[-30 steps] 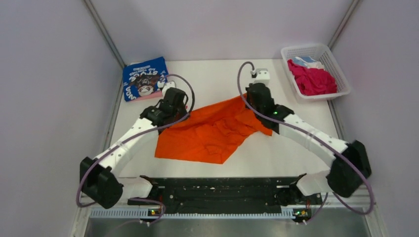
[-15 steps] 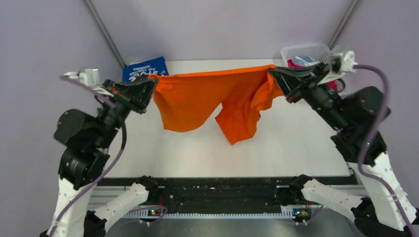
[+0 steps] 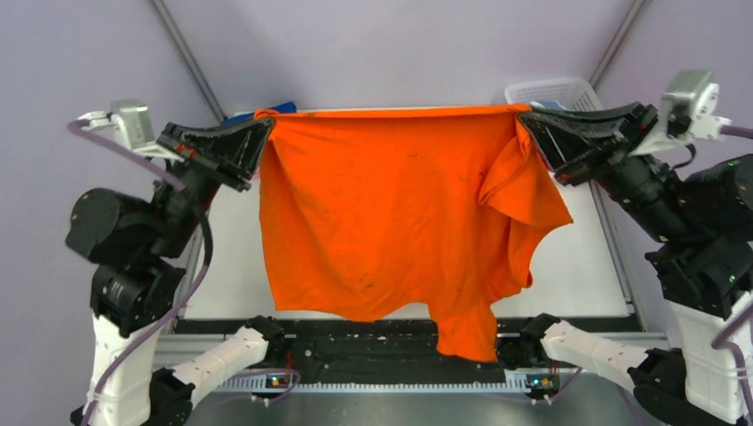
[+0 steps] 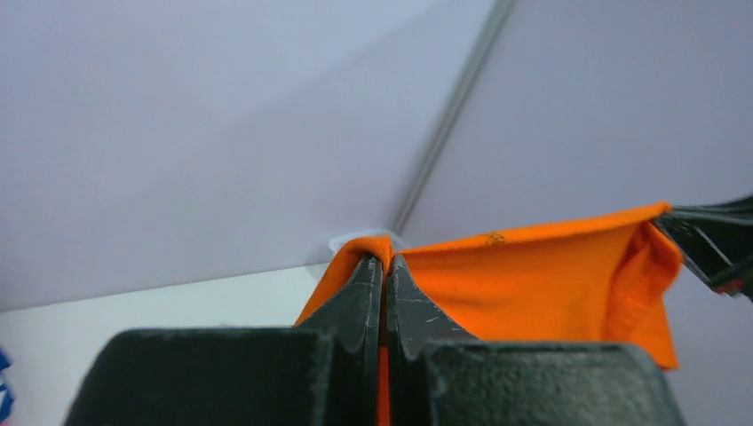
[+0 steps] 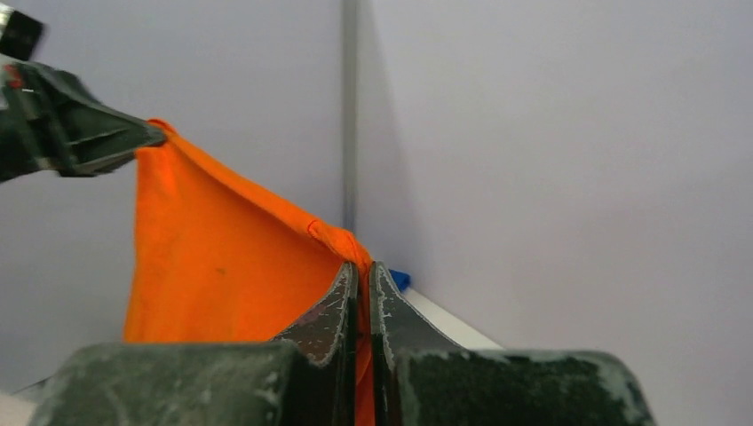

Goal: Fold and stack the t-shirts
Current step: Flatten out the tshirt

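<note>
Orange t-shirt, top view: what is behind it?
An edge of the blue t-shirt and the rim of the white basket show past the orange t-shirt. Basket contents and most of the table are covered.

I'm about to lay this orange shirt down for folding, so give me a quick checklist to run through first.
1. Left gripper shut on a corner of the orange t-shirt: ok.
2. Right gripper shut on the opposite corner: ok.
3. Top edge stretched straight between them: ok.
4. Cloth hanging flat: not ok, sleeve by the right gripper is bunched, one part dangles lower.
5. Table under the shirt free: cannot tell, the cloth hides it.
</note>
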